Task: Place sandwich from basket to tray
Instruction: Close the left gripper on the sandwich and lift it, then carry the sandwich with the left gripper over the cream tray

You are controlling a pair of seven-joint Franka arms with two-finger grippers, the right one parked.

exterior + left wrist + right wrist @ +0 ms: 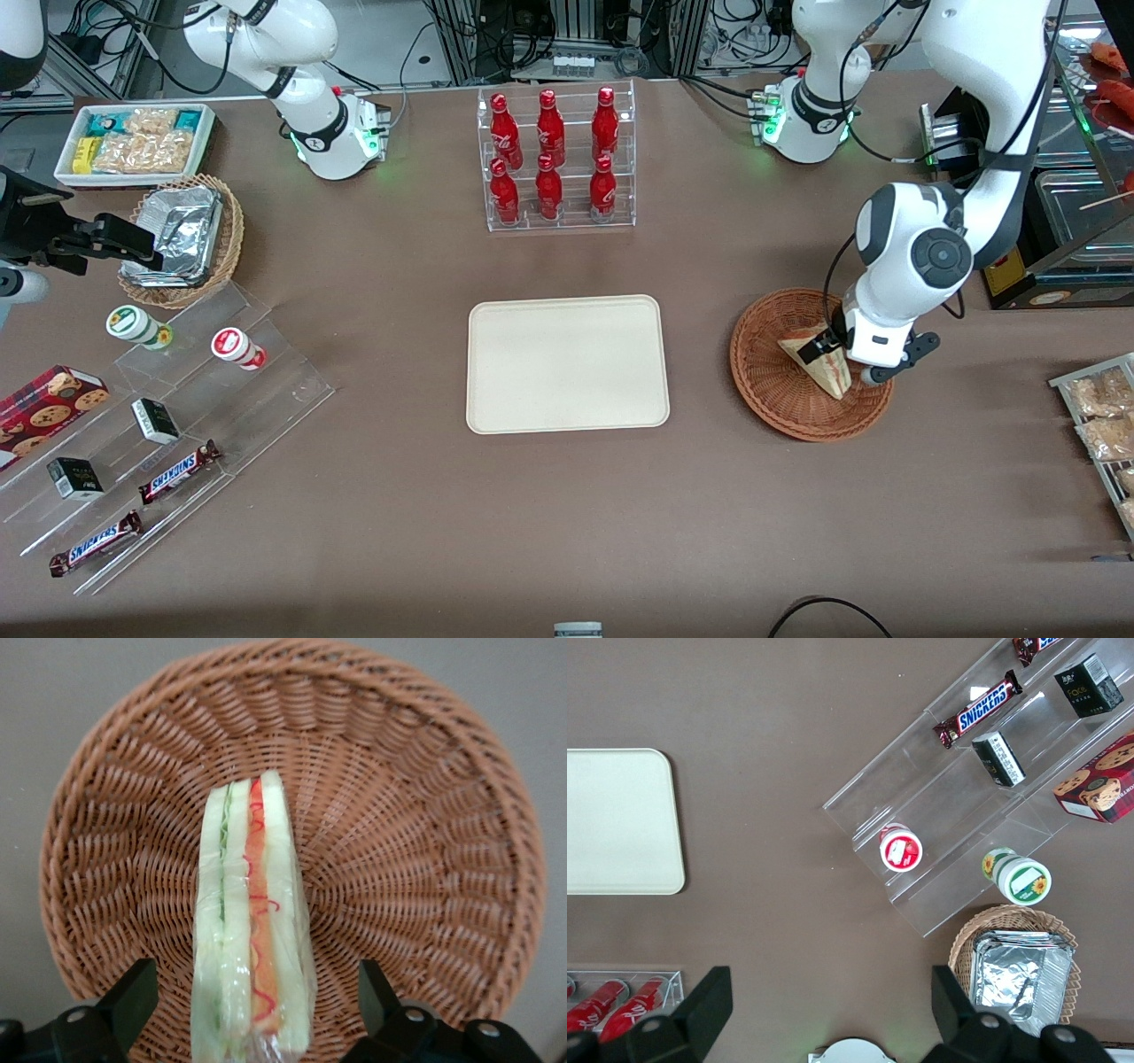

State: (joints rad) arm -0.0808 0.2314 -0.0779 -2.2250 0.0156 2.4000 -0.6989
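My end effector [248, 1010] hangs low over the basket [425, 859], fingers spread wide either side of the sandwich [252, 930], which stands on edge inside so its flat faces suit a pinch; tray [567, 363] waits bare on the desk

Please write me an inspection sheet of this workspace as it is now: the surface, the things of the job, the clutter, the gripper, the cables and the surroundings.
Surface: brown table, flat.
Job's things: sandwich stands on edge in the basket; tray bare, beside the basket toward the parked arm's end.
Clutter: red bottles in a clear rack; foil containers in a tan basket; Snickers bars on a clear stand.
Gripper: left gripper over the basket, fingers open, straddling the sandwich, not touching it.
Cables: black cable at the table edge nearest the camera.
Surroundings: wiring and metal frames by the arm bases.
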